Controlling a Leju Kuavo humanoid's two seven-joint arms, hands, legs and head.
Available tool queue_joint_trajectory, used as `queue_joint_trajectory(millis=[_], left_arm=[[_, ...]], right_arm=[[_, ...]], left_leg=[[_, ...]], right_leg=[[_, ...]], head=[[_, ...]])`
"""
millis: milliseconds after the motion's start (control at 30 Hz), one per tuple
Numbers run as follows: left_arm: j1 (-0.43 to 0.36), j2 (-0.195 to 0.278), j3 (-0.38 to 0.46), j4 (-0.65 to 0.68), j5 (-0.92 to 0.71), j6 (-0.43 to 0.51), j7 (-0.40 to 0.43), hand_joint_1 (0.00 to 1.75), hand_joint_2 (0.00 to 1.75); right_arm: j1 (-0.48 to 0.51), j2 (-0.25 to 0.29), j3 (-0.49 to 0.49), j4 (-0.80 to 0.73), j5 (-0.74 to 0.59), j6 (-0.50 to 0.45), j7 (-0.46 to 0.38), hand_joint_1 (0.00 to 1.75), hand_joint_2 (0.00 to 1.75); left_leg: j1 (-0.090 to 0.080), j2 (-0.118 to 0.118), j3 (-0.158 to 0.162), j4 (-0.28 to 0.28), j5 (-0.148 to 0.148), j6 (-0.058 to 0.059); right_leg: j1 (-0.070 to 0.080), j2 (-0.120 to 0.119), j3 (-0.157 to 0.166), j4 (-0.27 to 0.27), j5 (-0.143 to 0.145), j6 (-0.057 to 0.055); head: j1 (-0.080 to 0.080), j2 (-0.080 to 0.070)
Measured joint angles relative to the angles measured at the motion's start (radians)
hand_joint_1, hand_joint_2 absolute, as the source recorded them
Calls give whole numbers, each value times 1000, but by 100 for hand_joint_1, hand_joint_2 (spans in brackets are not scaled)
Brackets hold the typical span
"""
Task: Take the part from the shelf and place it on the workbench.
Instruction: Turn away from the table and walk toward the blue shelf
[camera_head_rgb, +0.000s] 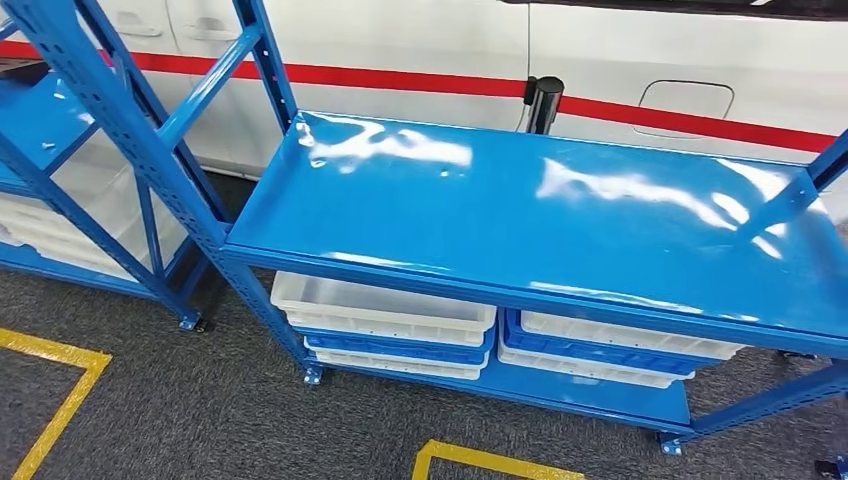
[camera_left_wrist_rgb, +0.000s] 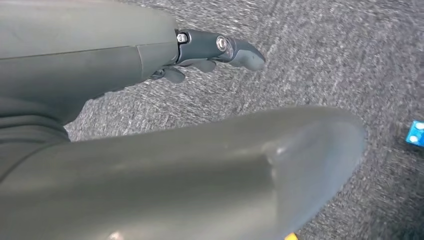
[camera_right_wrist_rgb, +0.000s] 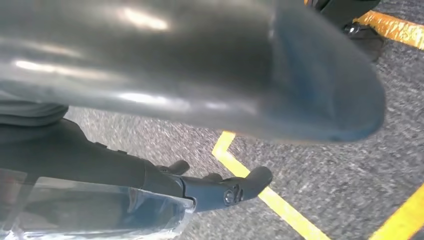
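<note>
In the right wrist view my right hand (camera_right_wrist_rgb: 100, 155) hangs over grey carpet. Its dark fingers (camera_right_wrist_rgb: 225, 190) lie along a part wrapped in clear plastic (camera_right_wrist_rgb: 90, 210), which it holds; the part's shape is hidden by the wrapping. My left hand (camera_left_wrist_rgb: 100, 65) also hangs over carpet, with its fingers (camera_left_wrist_rgb: 220, 47) apart from the thumb (camera_left_wrist_rgb: 240, 165) and nothing between them. Ahead in the head view stands the blue workbench (camera_head_rgb: 520, 200), its glossy top bare.
White bins (camera_head_rgb: 380, 310) and blue bins (camera_head_rgb: 600, 350) are stacked under the workbench top. A second blue rack (camera_head_rgb: 60, 120) stands at the left. Behind is a white vehicle with a red barrier belt and a black post (camera_head_rgb: 543, 100) in front of it. Yellow tape (camera_head_rgb: 60, 390) marks the carpet.
</note>
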Motion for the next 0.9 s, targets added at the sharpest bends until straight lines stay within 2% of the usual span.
queue_joint_trajectory(millis=[33, 67, 100, 133, 167, 200, 233, 267, 333, 400, 433, 467, 500, 533, 567, 600, 633, 667, 700, 767, 800, 833, 900], left_arm=[[0, 0, 0, 0, 0, 0, 0, 0, 0], [0, 0, 0, 0, 0, 0, 0, 0, 0], [0, 3, 0, 0, 0, 0, 0, 0, 0], [1, 4, 0, 0, 0, 0, 0, 0, 0], [1, 6, 0, 0, 0, 0, 1, 0, 0], [0, 8, 0, 0, 0, 0, 1, 0, 0], [-2, 7, 0, 0, 0, 1, 2, 0, 0], [-3, 6, 0, 0, 0, 1, 2, 0, 0], [-4, 5, 0, 0, 0, 0, 2, 0, 0], [-3, 4, 0, 0, 0, 0, 2, 0, 0], [-2, 4, 0, 0, 0, 0, 2, 0, 0], [-2, 4, 0, 0, 0, 0, 3, 0, 0], [-2, 3, 0, 0, 0, 0, 3, 0, 0], [-2, 2, 0, 0, 0, 0, 3, 0, 0], [-2, 2, 0, 0, 0, -1, 3, 0, 0], [-2, 1, 0, 0, 0, -1, 3, 0, 0], [-2, 2, 0, 0, 0, -1, 3, 0, 0], [-2, 2, 0, 0, 2, 0, 3, 0, 0], [-3, 2, 1, 0, 5, 2, 3, 0, 0], [-4, 2, 2, 0, 12, 7, 1, 0, 0], [-3, 1, 2, 0, 15, 9, -1, 0, 0], [-2, 0, 3, 0, 16, 9, -3, 0, 0], [2, -1, 7, 0, 18, 10, -6, 0, 0]], right_arm=[[1, 0, 0, 0, 0, 0, 0, 0, 0], [1, 1, 0, 0, 0, 0, 0, 0, 0], [1, 3, 0, 0, 0, 0, 0, 0, 0], [0, 5, 0, 0, 0, 0, 0, 0, 0], [0, 7, 0, 0, 0, 0, 0, 0, 0], [0, 9, 0, 0, 0, 0, 0, 0, 0], [0, 9, 0, 0, 0, 0, 0, 0, 0], [2, 9, 0, 0, 0, -1, 0, 0, 0], [4, 7, -1, 0, 0, -1, 0, 0, 0], [1, 5, -1, 0, 0, -1, 0, 0, 0], [-1, 4, -1, 0, 0, -1, 0, 0, 0], [-1, 3, -2, 0, 0, -1, 0, 0, 0], [-1, 2, -2, 0, 0, -1, 0, 0, 0], [1, 0, -2, 0, 0, -1, 0, 0, 0], [2, -2, -2, 0, 0, -1, 0, 0, 0], [1, -2, -3, 0, 0, -1, 0, 0, 0], [-1, -2, -3, 0, 0, -1, 0, 0, 0], [-3, -1, -3, 0, 1, -2, -1, 0, 0], [-4, 0, -4, 0, 1, -3, -2, 0, 0], [-3, 0, -5, 0, 3, -6, -4, 0, 0], [-2, 1, -5, 0, 4, -7, -4, 0, 0], [-2, 1, -6, 0, 4, -8, -4, 0, 0], [-4, 2, -6, 0, 4, -8, -4, 0, 0]], left_leg=[[0, -5, 11, -43, 41, 5], [-1, -20, 34, -112, 90, 13], [0, -43, 58, -177, 128, 24], [-2, -63, 78, -230, 153, 35], [-4, -78, 89, -258, 160, 45], [-6, -80, 93, -266, 157, 53], [-9, -70, 99, -276, 158, 59], [-8, -58, 108, -291, 163, 63], [-3, -33, 130, -326, 177, 73], [-2, -6, 140, -342, 182, 77], [-3, 9, 141, -342, 181, 76], [-3, 23, 141, -341, 178, 73], [-2, 35, 142, -341, 176, 69], [0, 47, 144, -339, 173, 65], [2, 58, 147, -336, 168, 58], [2, 68, 147, -330, 162, 49], [0, 78, 148, -321, 155, 39], [-2, 86, 148, -314, 149, 31], [-4, 93, 150, -308, 146, 25], [1, 97, 153, -301, 141, 17], [6, 84, 150, -291, 127, 13], [10, 63, 140, -264, 101, 9], [13, 18, 96, -154, 19, 5]], right_leg=[[2, 15, 5, 0, -1, -1], [3, 30, 9, -1, -3, -2], [6, 43, 12, -1, -5, -1], [6, 56, 12, -1, -6, 1], [4, 67, 9, -1, -6, 5], [3, 78, 6, -2, -5, 11], [2, 88, 3, -7, -3, 18], [3, 85, 1, -8, -2, 23], [10, 37, -23, 34, -23, 23], [8, -20, -87, 153, -72, 18], [4, -31, -124, 219, -93, 21], [-2, -36, -149, 261, -102, 28], [-8, -41, -156, 267, -97, 39], [-14, -48, -140, 232, -75, 53], [-20, -63, -105, 163, -46, 67], [-23, -86, -68, 90, -20, 76], [-23, -103, -37, 34, 0, 77], [-22, -114, -20, 3, 11, 73], [-20, -115, -16, -2, 14, 66], [-23, -96, -19, 3, 17, 54], [-25, -90, -22, 3, 19, 48], [-27, -85, -25, 3, 23, 40], [-22, -75, -35, 2, 31, 26]], head=[[0, 0], [0, 0], [2, 0], [4, 0], [4, 0], [4, 0], [2, 0], [0, 0], [5, 0], [11, 0], [14, 0], [14, 0], [14, 0], [15, 0], [15, 0], [17, 0], [17, 0], [16, 0], [14, 0], [8, 0], [7, 0], [6, 0], [3, 0]])
